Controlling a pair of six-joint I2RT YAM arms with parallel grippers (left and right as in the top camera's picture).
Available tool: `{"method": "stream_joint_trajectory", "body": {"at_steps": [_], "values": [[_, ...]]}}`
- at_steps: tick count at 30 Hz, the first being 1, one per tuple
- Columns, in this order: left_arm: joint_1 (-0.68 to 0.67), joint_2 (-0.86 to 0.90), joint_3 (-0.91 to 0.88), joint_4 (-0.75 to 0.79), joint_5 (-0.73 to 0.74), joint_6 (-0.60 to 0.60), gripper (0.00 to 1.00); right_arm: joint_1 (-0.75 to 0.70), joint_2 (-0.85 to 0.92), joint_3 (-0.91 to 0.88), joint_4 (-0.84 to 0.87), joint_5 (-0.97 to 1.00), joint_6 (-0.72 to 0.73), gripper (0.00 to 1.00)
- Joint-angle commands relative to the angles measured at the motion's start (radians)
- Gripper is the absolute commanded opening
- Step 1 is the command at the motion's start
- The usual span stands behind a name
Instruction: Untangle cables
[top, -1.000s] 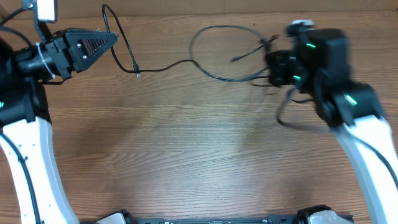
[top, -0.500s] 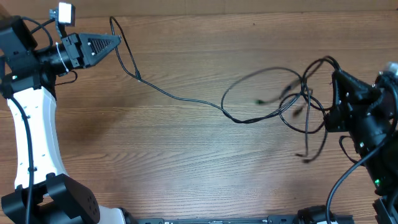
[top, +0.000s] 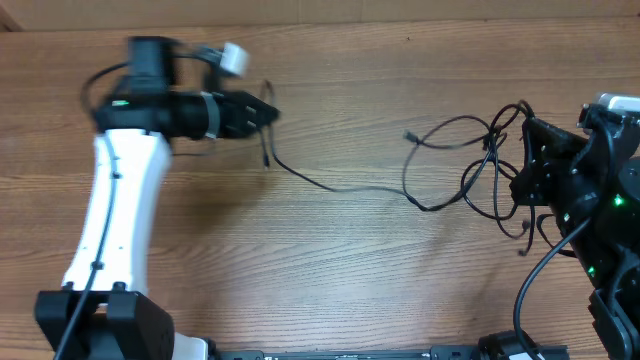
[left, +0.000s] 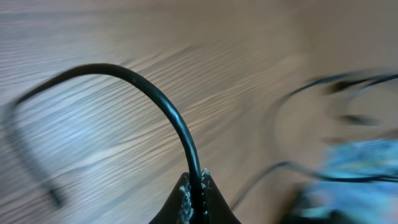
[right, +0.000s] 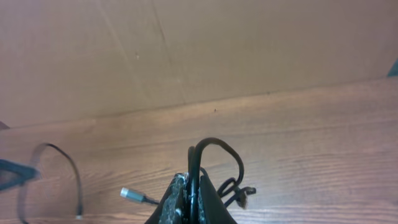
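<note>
The cables hang above the wooden worktop (top: 330, 280) between two arms set well apart, seemingly so the slack can be drawn out. One long strand (top: 340, 187) runs from the left hand (top: 268, 112), pinched tight on it, across to a knot of loops by the right hand (top: 520, 180), which is clamped on that bunch, probably as an anchor. A silver-tipped plug (right: 127, 193) dangles from the bunch nearby

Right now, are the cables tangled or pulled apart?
Tangled. The cables cross in overlapping loops beside the right gripper; one strand runs to the left gripper.
</note>
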Motion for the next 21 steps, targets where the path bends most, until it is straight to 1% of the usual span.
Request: {"method": "stream_joint_trajectory", "body": {"at_steps": [1, 3, 4, 5, 8, 13, 18, 19, 20, 21], "values": [[-0.162, 0.002, 0.009, -0.008, -0.613, 0.104, 0.04, -0.002, 0.003, 0.014, -0.014, 0.013, 0.018, 0.04], [-0.233, 0.018, 0.008, -0.008, -0.789, 0.097, 0.04, -0.002, 0.013, 0.014, -0.031, 0.000, 0.018, 0.04], [-0.266, 0.033, 0.008, -0.006, -0.854, 0.093, 0.04, -0.002, 0.019, 0.014, -0.038, -0.010, 0.018, 0.04], [-0.288, 0.050, 0.008, -0.005, -0.882, 0.093, 0.04, -0.002, 0.025, 0.014, -0.045, -0.020, 0.018, 0.04], [-0.322, 0.130, 0.008, 0.014, -0.892, 0.081, 0.05, -0.002, 0.043, 0.014, -0.056, -0.031, 0.025, 0.04], [-0.303, 0.315, 0.008, 0.071, -0.880, 0.023, 0.04, -0.002, 0.073, 0.014, -0.070, -0.030, 0.040, 0.04], [-0.301, 0.430, 0.008, 0.045, -0.862, 0.023, 0.04, -0.002, 0.092, 0.014, -0.074, -0.030, 0.040, 0.04], [-0.303, 0.435, 0.008, 0.042, -0.861, 0.021, 0.10, -0.002, 0.095, 0.014, -0.074, -0.030, 0.040, 0.04], [-0.306, 0.435, 0.008, 0.039, -0.863, 0.007, 0.38, -0.002, 0.100, 0.014, -0.074, -0.030, 0.040, 0.04], [-0.307, 0.431, 0.010, 0.039, -0.862, -0.009, 0.85, -0.002, 0.103, 0.014, -0.074, -0.030, 0.040, 0.04]]}}
